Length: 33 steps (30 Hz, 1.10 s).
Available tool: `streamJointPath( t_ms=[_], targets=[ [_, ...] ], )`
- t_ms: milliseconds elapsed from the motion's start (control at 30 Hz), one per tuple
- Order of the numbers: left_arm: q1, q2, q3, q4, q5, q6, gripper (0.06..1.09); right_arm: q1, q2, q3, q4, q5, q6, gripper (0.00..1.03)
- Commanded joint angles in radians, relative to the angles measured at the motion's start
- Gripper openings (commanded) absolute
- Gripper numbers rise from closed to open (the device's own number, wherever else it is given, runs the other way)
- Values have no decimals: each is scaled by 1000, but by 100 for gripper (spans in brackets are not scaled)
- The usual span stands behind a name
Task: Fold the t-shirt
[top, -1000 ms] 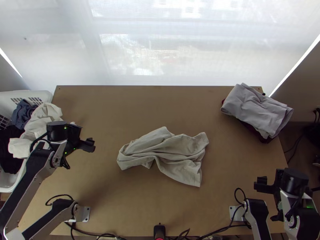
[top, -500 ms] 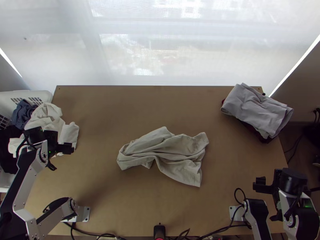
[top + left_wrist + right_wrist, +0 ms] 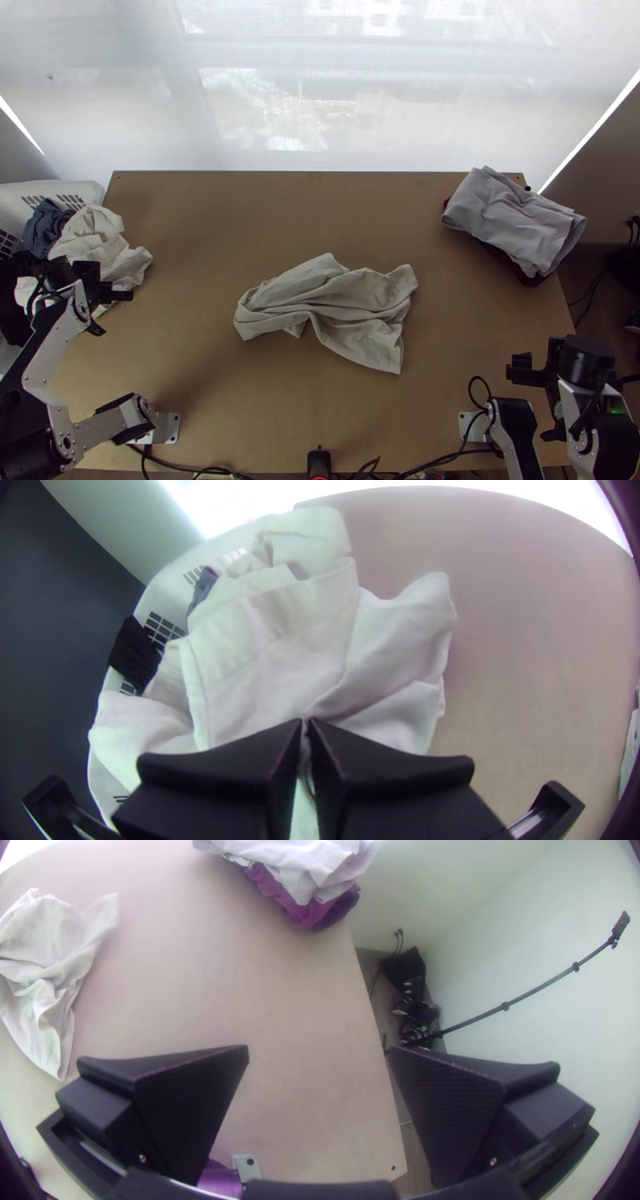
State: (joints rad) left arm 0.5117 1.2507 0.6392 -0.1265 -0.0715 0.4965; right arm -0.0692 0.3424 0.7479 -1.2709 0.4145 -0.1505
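The t-shirt [image 3: 344,304] lies bunched on the middle of the surface [image 3: 240,416], its folds loose. Beside the basket [image 3: 84,192], the left tool [image 3: 122,295] pinches white cloth [image 3: 267,653] between its 2 fingers. The right tool [image 3: 522,368] (well apart from the t-shirt) has its 2 fingers spread wide.

T-shirt [image 3: 344,300] mid-bench [image 3: 320,212]: inner layers hidden in its bunching, can't ID collar or sleeves; pt cut off by R wrist view's edge. Far R corner: dk red cloth [image 3: 532,280] mostly hidden under grey cloth [image 3: 512,212]. L edge: L gripper [image 3: 118,296] hides pt of white cloth [image 3: 84,232]; some's pinched btwn its closed fingers [image 3: 227,763]. Basket [image 3: 90,192] cut off by top view's edge. Near L corner hidden behind L arm [image 3: 48,352]. Floor past R edge: dk items [image 3: 417,1023] too small to ID.
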Motion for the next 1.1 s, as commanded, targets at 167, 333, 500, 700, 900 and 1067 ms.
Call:
streamJointPath(
  t_ms=[167,333,500,700,900,1067],
  targets=[
    [139,56,203,156,4,17,9,-6,14,-2,4,-2,14,98],
    [268,161,410,261,4,-13,9,-6,17,-7,5,0,12,98],
    [429,308,574,274,-5,-130,9,-6,17,-10,10,0,11,98],
    [534,420,594,272,-5,-162,12,-6,18,-13,15,0,9,98],
    [584,475,594,163,6,-223,36,-6,21,-13,15,0,6,98],
    [562,452,662,-73,36,-292,104,-6,21,-15,15,0,5,98]
  ],
)
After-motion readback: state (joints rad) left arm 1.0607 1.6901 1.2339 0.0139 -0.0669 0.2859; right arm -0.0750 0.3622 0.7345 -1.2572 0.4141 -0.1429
